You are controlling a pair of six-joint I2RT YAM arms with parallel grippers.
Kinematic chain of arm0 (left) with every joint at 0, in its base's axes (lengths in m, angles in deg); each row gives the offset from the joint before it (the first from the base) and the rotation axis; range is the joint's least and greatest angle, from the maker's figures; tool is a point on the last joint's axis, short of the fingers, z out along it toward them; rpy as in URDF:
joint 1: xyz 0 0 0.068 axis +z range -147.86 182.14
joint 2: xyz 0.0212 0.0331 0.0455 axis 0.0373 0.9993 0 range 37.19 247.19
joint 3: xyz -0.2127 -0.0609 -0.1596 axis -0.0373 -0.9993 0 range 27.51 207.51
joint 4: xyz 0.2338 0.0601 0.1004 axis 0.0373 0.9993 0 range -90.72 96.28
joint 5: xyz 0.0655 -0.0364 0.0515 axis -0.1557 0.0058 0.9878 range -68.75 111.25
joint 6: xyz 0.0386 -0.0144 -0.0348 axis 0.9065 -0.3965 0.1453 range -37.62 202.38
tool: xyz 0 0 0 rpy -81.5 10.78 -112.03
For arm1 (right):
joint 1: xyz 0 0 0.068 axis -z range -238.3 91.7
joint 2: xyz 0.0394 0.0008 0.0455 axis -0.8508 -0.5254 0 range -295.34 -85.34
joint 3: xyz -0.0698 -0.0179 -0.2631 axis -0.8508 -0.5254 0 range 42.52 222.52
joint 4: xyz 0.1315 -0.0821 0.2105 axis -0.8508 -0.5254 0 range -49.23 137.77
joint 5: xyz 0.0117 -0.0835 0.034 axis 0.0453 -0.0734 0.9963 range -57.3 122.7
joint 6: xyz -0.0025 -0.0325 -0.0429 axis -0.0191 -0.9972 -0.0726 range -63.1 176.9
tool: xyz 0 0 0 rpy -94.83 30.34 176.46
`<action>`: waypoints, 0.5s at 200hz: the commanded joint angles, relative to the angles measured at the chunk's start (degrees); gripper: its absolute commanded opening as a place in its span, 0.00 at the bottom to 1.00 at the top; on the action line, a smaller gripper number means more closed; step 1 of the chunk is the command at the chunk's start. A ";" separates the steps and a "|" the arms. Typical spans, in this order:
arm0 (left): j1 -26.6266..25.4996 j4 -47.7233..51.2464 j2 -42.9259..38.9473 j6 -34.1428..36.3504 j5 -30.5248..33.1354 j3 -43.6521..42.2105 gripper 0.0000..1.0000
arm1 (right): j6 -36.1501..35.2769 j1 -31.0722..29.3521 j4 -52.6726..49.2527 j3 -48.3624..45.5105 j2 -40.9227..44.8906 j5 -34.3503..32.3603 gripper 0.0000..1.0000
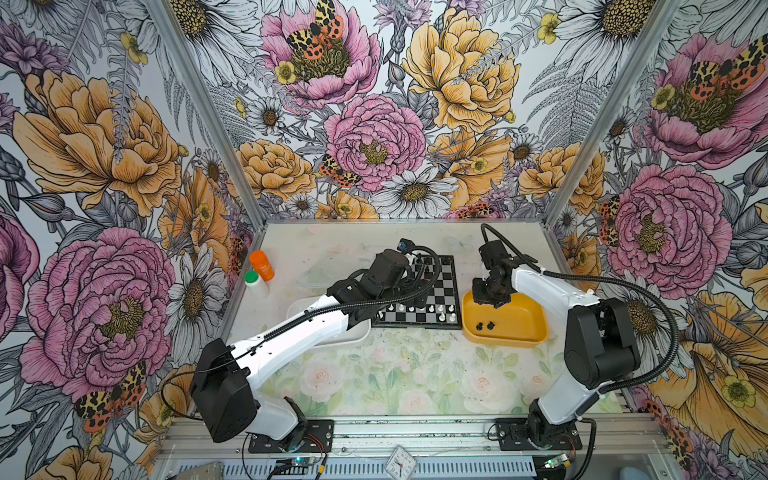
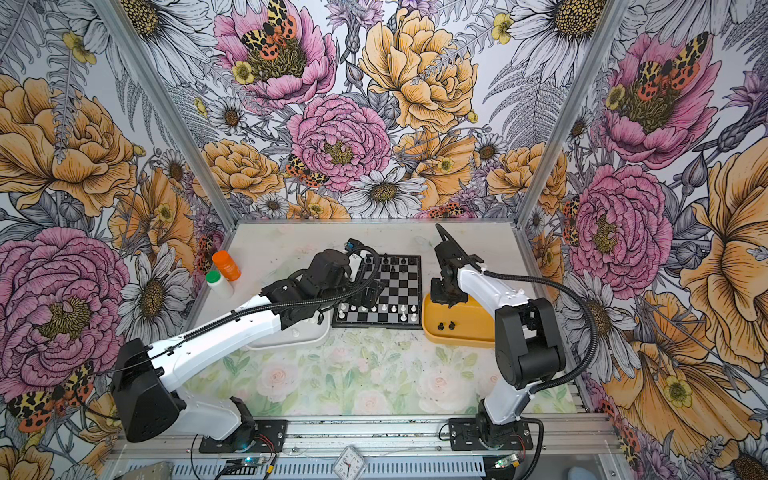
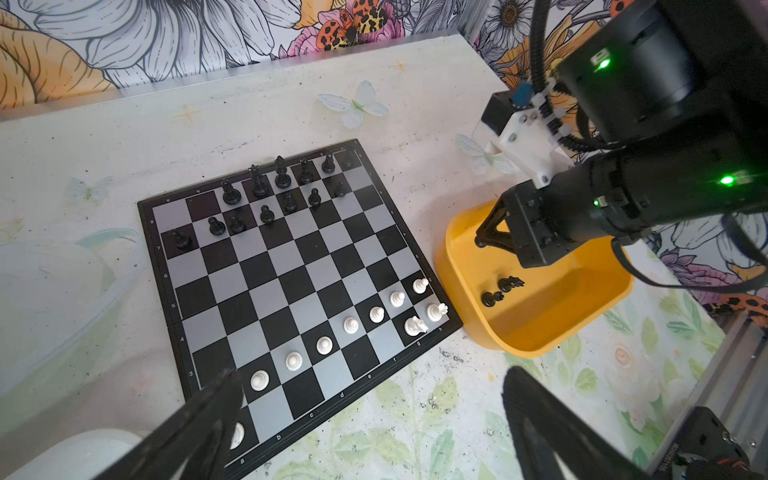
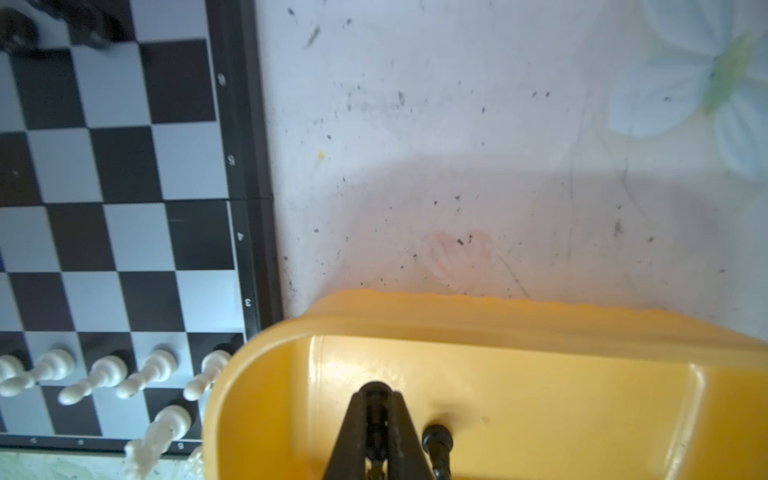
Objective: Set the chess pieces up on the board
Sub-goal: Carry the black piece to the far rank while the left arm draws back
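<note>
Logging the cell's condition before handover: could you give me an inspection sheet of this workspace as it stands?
Surface: floral tabletop, dark specks.
Job's things: board holds black pieces far, white pieces near; two black chessmen in yellow tray; white tray under left arm.
Clutter: orange bottle, green-capped bottle, far left.
Grippers: left gripper open at board's white end; right gripper shut on black piece.
Cables: black conduits along both arms.
Surroundings: floral walls, clock on front rail.

White arms [image 1: 291, 336], ribbed black cables [image 1: 676, 338], black right gripper [image 4: 376, 399]
</note>
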 commanded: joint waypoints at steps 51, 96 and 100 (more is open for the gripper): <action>5.87 -2.21 4.05 4.01 -4.72 4.83 0.99 | 0.69 -0.10 -4.96 12.60 -1.65 -0.53 0.09; 10.40 -2.78 6.35 5.53 -9.05 6.28 0.99 | 1.45 -1.49 -6.15 21.22 -8.89 -0.34 0.09; 10.76 -2.80 6.60 5.63 -9.41 6.36 0.99 | 1.54 -1.67 -6.26 22.08 -9.70 -0.34 0.09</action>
